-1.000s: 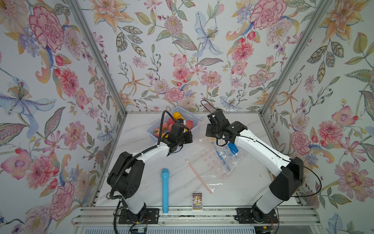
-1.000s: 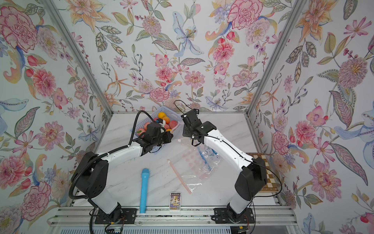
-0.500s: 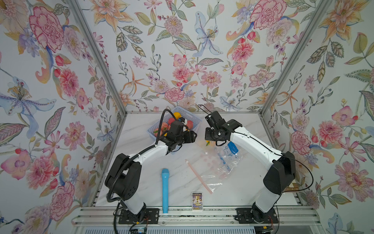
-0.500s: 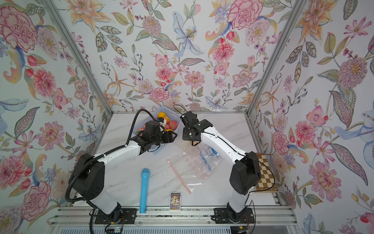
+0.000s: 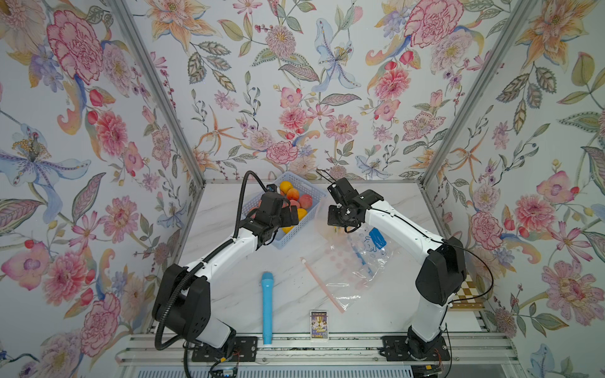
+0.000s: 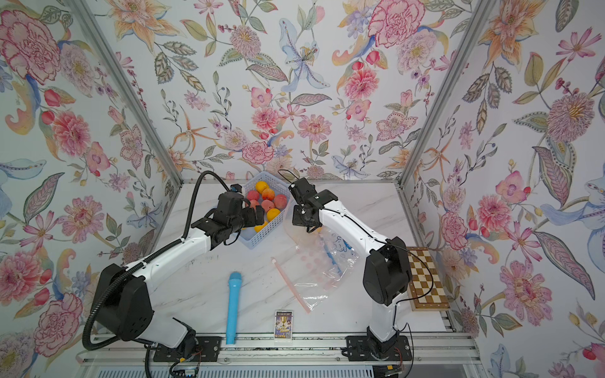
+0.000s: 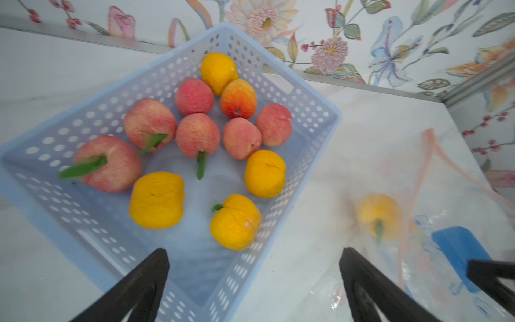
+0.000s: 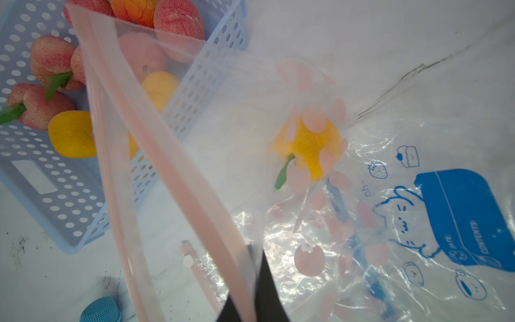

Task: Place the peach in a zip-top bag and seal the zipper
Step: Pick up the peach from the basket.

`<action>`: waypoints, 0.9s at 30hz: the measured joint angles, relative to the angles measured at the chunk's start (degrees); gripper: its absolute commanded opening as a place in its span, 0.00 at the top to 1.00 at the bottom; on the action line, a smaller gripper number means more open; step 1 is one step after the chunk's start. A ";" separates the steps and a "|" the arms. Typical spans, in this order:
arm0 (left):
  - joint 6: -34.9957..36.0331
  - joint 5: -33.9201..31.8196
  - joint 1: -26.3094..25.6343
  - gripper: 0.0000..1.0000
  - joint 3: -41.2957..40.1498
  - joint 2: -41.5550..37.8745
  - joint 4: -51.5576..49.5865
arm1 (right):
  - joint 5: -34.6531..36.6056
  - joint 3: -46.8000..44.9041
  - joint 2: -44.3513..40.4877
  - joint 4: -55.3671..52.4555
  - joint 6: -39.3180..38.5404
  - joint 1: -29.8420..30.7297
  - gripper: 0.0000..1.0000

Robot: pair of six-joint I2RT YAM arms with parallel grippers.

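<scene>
Two hands here: left hand (image 7: 255,251) is spread wide open, holding nothing, hanging over the fruit basket (image 7: 83,212). Just beside the basket, the yellow peach (image 8: 309,145) sits inside the clear bag (image 8: 418,251) on the desk (image 5: 376,311). Right hand (image 8: 255,251) is pinched tight on the bag's pink zipper edge (image 8: 156,133), holding it up.

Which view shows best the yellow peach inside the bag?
The right wrist view: the yellow peach is large and clear through the transparent bag. The left wrist view shows it blurred; in both top views the right arm mostly hides it.
</scene>
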 measured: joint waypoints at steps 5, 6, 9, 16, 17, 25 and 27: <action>2.32 -2.89 4.24 0.03 3.54 6.45 -2.75 | 0.02 0.39 0.44 0.02 0.07 0.28 1.00; 2.82 -3.13 4.96 0.04 4.24 7.80 -3.43 | 0.02 0.39 0.46 0.00 0.04 0.35 1.00; 4.13 -3.28 6.29 0.07 7.13 11.93 -5.29 | 0.02 0.68 0.61 -0.02 0.04 0.66 1.00; 6.19 -2.86 7.32 0.13 11.76 17.70 -7.37 | 0.02 1.55 1.09 0.02 0.04 0.83 1.00; 6.34 -2.84 7.32 0.14 12.39 18.40 -7.63 | 0.02 1.55 1.09 0.02 0.04 0.83 1.00; 7.41 -2.58 7.39 0.17 16.59 24.37 -9.22 | 0.02 2.29 1.73 0.02 0.04 0.87 1.00; 7.61 -2.56 7.54 0.17 16.70 25.07 -9.64 | 0.02 2.29 1.73 0.02 0.04 0.87 1.00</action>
